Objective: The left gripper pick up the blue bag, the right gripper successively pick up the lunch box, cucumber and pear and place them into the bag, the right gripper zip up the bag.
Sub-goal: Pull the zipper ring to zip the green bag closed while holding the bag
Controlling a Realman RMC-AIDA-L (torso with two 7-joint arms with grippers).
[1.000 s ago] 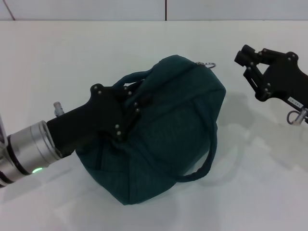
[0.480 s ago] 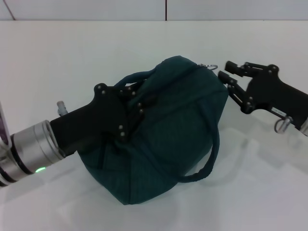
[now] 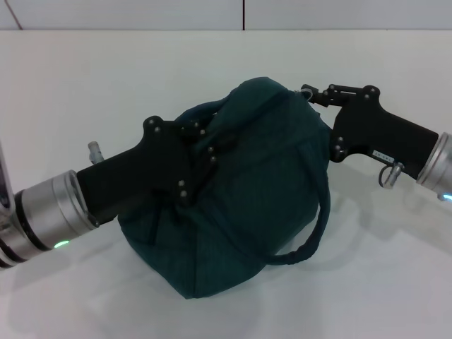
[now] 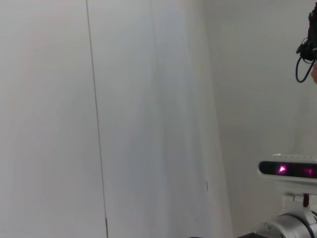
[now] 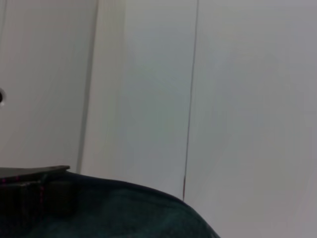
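The blue bag [image 3: 261,176], dark teal cloth, stands bulging in the middle of the white table [image 3: 106,78] in the head view. My left gripper [image 3: 201,145] is shut on the bag's cloth at its top left. My right gripper [image 3: 314,95] is at the bag's top right corner, with its tip at the metal zipper ring [image 3: 306,92]. The bag's cloth also fills the bottom of the right wrist view [image 5: 124,213]. The bag's top looks closed. The lunch box, cucumber and pear are out of view.
The bag's second handle [image 3: 314,233] hangs loose down its right side. A wall with a vertical seam [image 3: 244,14] runs behind the table. The left wrist view shows wall panels and a camera bar with pink lights [image 4: 287,169].
My right gripper has moved left from the table's right side up to the zipper ring on the bag. My left gripper and the bag have shifted slightly right.
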